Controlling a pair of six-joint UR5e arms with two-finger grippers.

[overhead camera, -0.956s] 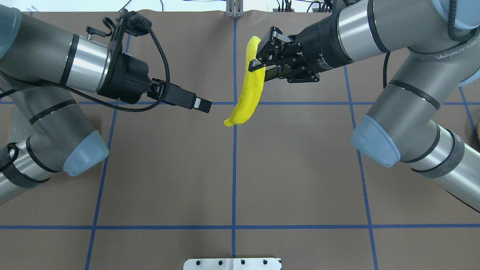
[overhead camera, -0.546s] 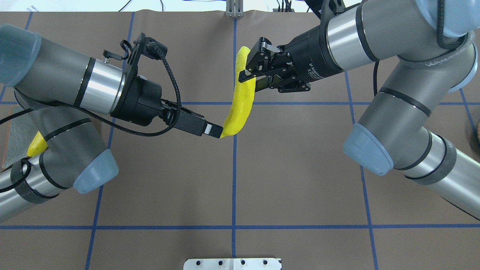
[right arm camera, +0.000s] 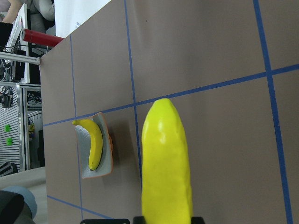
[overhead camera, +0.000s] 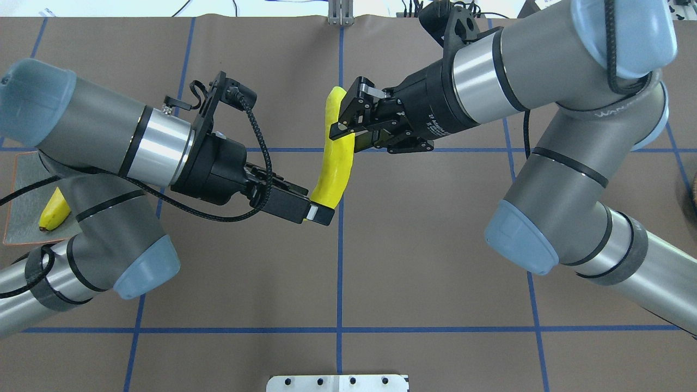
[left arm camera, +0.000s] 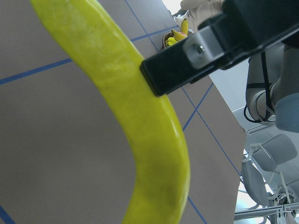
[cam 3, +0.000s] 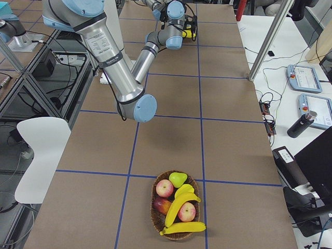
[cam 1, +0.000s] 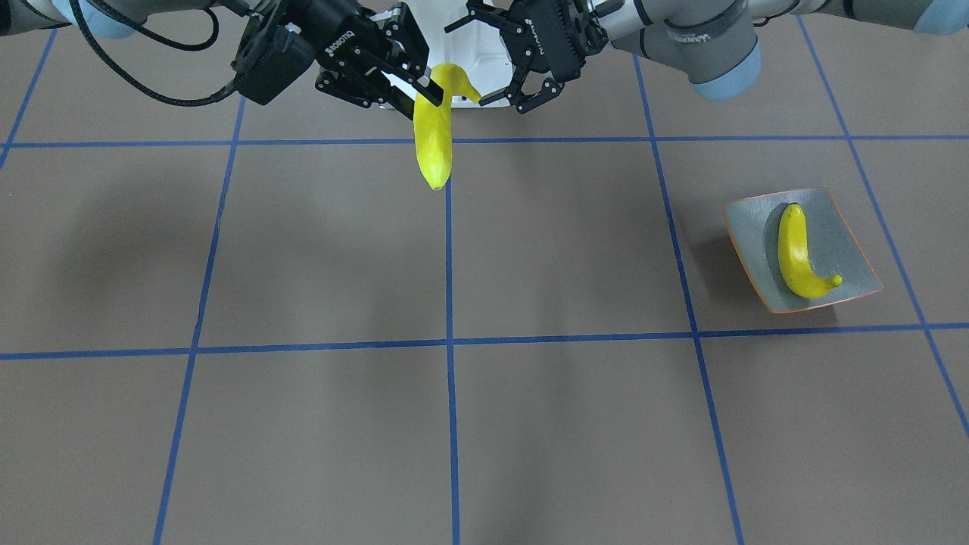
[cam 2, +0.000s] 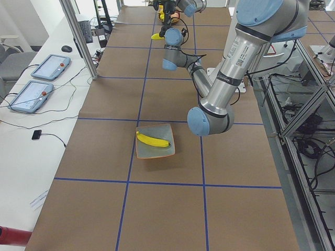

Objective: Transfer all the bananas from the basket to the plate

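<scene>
A yellow banana (overhead camera: 335,163) hangs in the air over the table's middle. My right gripper (overhead camera: 346,130) is shut on its upper part. My left gripper (overhead camera: 321,212) stands open around the banana's lower stem end; the front view shows its fingers (cam 1: 522,102) spread wide. In the left wrist view one finger (left arm camera: 187,60) lies against the banana (left arm camera: 140,116). The grey-green plate (cam 1: 840,242) with an orange rim lies on my left side with one banana (cam 1: 795,250) in it. The basket (cam 3: 155,218) at the far right end holds more bananas (cam 3: 179,206).
Apples (cam 3: 165,188) and a green pear (cam 3: 178,179) share the basket. A white mounting plate (overhead camera: 337,383) sits at the table's near edge. Tablets (cam 2: 49,66) and cables lie on a side desk beyond the far edge. The brown mat has blue grid lines.
My left gripper has advanced to the banana's lower end and now straddles it. My right gripper has carried the banana left and toward me.
</scene>
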